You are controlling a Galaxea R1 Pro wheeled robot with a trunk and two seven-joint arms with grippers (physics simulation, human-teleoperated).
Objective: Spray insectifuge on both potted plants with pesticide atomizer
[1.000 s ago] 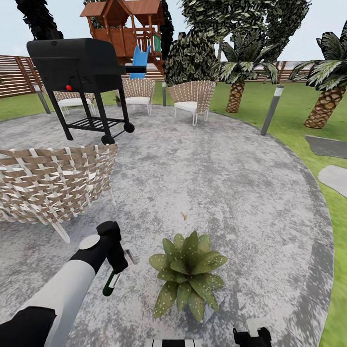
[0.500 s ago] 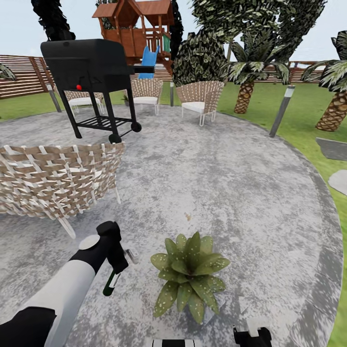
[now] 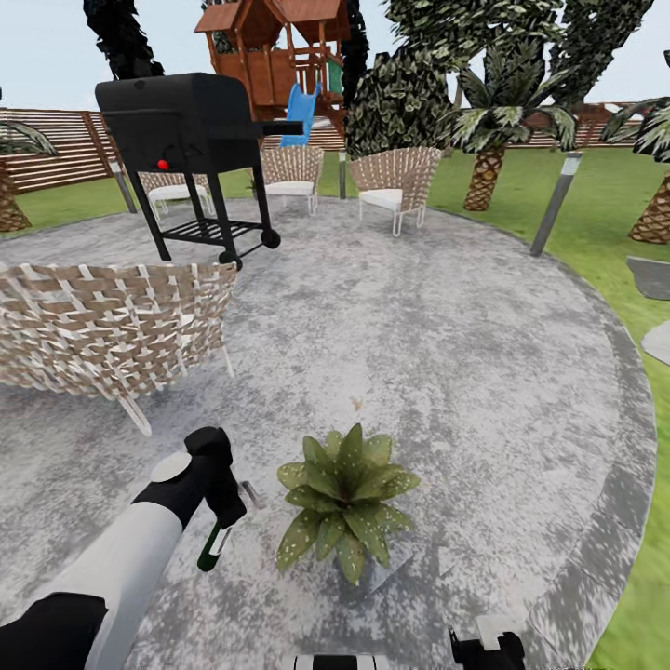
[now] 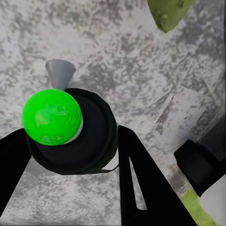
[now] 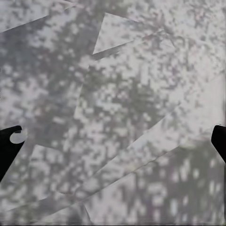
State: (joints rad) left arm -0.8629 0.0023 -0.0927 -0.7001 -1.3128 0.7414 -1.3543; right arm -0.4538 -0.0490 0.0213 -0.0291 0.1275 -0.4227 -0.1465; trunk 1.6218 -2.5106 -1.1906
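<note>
Currently left end effector [image 3: 223, 526] clamped on pesticide atomizer [image 3: 213, 547], bottle hanging at 9 o'clock of potted plant [image 3: 342, 500] on patio [image 3: 484, 372]. Aim nozzle toward rosette, then sweep across all leaves. Right end effector [image 5: 113, 136] spread wide, empty.

- You are in a home back garden: a round mottled stone patio [image 3: 447, 354] set in green lawn [image 3: 614, 214].
- A black barbecue grill [image 3: 191, 126], woven chairs [image 3: 102, 326] and a wooden play tower with a blue slide [image 3: 279, 56] stand around you.
- A slatted wooden fence [image 3: 56, 154] and palm trees [image 3: 493, 140] ring it.
</note>
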